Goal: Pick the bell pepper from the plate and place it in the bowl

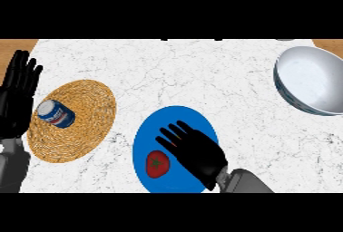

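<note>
Success at this step, judging from how things lie, depends on bringing the right hand [194, 152] a little toward seven o'clock so that thumb and fingers straddle the bell pepper [157, 164] before they close. The red pepper, green stem cap facing up, lies on the blue plate [175, 117] in the plate's eight o'clock part, just beside the hand's inner edge; whether the two touch cannot be told. The hand should come down over the pepper's middle rather than its edge, since a round, smooth fruit would likely roll off toward the rim if nudged from one side. Once held, the carry would run toward two o'clock, where the white bowl [311, 81] sits well apart from the plate, near the marble counter [201, 68] corner. The right forearm enters from the lower edge at about five o'clock, and its black hand hovers over the plate's centre, palm down, fingers straight, slightly spread and pointing toward eleven o'clock, pinching nothing. The left hand [17, 97] rests at nine o'clock near the edge, fingers straight up and close together, beside a woven mat [84, 97] that bears a can [55, 113].
</note>
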You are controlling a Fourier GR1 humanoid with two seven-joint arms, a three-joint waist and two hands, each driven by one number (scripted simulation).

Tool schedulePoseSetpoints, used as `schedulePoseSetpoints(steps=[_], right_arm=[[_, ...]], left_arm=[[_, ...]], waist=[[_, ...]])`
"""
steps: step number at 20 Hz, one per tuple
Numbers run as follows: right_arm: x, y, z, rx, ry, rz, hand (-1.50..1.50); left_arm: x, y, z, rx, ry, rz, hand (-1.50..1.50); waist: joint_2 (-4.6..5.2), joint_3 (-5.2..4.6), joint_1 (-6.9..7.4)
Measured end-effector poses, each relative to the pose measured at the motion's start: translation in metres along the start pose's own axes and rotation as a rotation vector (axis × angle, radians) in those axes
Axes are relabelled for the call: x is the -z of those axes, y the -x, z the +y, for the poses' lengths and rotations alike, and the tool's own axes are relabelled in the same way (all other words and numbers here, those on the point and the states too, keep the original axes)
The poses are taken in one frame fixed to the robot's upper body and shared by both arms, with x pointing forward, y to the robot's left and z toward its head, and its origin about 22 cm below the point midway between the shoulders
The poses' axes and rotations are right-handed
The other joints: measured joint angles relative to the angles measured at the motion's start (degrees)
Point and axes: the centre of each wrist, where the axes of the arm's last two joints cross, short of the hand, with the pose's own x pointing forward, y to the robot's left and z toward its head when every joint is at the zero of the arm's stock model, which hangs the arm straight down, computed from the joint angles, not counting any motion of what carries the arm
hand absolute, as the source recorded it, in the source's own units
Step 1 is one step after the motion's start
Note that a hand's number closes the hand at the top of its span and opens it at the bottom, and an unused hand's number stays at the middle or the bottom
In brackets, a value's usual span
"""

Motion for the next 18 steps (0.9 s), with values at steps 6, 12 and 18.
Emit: schedulePoseSetpoints(steps=[6, 12, 18], right_arm=[[0.011, 0.003, 0.009, -0.002, -0.018, 0.013, -1.50], [0.024, 0.007, 0.027, -0.002, -0.034, 0.047, -1.50], [0.033, 0.023, 0.029, -0.003, -0.045, 0.088, 1.50]], left_arm=[[0.001, 0.005, 0.005, -0.004, -0.005, 0.002, 0.00], [0.009, 0.010, 0.002, 0.000, -0.003, -0.002, 0.00], [0.005, 0.010, 0.004, -0.003, 0.002, -0.001, 0.00]], waist=[[0.01, -0.01, -0.05], [0.03, -0.01, -0.11], [0.02, 0.00, -0.04]])
